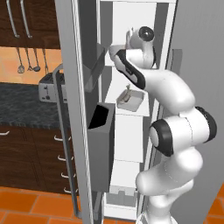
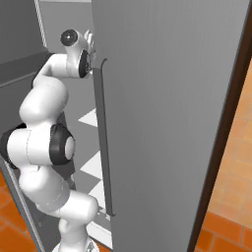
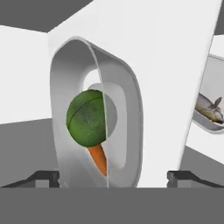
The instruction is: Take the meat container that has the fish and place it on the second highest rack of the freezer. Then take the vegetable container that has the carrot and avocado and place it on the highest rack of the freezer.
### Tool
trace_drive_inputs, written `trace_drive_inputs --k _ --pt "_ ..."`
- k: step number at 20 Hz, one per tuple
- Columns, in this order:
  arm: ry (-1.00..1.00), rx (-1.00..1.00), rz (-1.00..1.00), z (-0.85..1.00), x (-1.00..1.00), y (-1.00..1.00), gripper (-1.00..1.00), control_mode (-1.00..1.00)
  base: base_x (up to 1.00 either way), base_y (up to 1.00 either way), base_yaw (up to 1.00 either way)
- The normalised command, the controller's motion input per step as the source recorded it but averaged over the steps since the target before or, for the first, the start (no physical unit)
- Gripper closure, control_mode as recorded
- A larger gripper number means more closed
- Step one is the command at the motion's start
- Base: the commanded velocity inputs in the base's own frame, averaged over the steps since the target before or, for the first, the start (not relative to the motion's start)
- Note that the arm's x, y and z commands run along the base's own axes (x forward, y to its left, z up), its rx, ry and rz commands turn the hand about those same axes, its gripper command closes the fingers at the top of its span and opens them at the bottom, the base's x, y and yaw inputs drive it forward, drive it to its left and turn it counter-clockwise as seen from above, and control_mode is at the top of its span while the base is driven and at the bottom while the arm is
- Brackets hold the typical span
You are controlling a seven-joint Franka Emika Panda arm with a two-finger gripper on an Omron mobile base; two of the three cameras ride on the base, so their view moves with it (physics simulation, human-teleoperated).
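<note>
In the left base view you see the freezer [image 1: 131, 65] open, with its grey door [image 1: 74, 109] swung out to the left. This door carries two dark bins [image 1: 101, 144] and a long vertical handle [image 1: 61, 140]. The white arm [image 1: 175, 131] reaches up into the compartment, to the highest shelves. On a lower shelf, under the arm, the meat container [image 1: 130, 100] lies with the fish [image 1: 127, 93] inside. To the left of the door you see a dark tabletop [image 1: 22, 98] with a toaster [image 1: 50, 87], dark wood drawers [image 1: 35, 157], and utensils [image 1: 30, 59] hanging on an orange wall. The floor [image 1: 26, 203] is of orange tiles.

In the right base view a second large grey door [image 2: 167, 123] stands near the camera and hides the shelves. The arm goes behind its edge.

In the hand view the vegetable container [image 3: 98, 118] stands between the two finger tips [image 3: 43, 177] of the hand [image 3: 114, 177]. You cannot tell if the hand is grasping it. The avocado [image 3: 86, 118] sits above the carrot [image 3: 99, 159], whose long axis runs downward in this view. At the right, past a white wall, the fish appears in its tray, lying slanted.
</note>
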Motion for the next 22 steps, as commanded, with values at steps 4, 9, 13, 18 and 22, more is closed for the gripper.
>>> trace_drive_inputs --k 4,9,13,18,22 --pt "-0.18 0.0 0.0 0.56 -0.76 0.0 -1.0 -1.0 0.0 0.0 0.0" --pt "-0.02 0.0 0.0 0.27 -0.97 -0.12 -1.0 -1.0 0.0 0.0 0.0" --pt "0.0 0.0 0.0 0.21 -1.0 -0.17 -1.0 -1.0 0.0 0.0 0.0" --pt "0.03 -0.02 0.0 0.02 -1.0 -0.11 -1.0 -1.0 0.0 0.0 0.0" --pt "0.12 -0.01 0.0 -0.2 -1.0 -0.11 -1.0 -1.0 0.0 0.0 0.0"
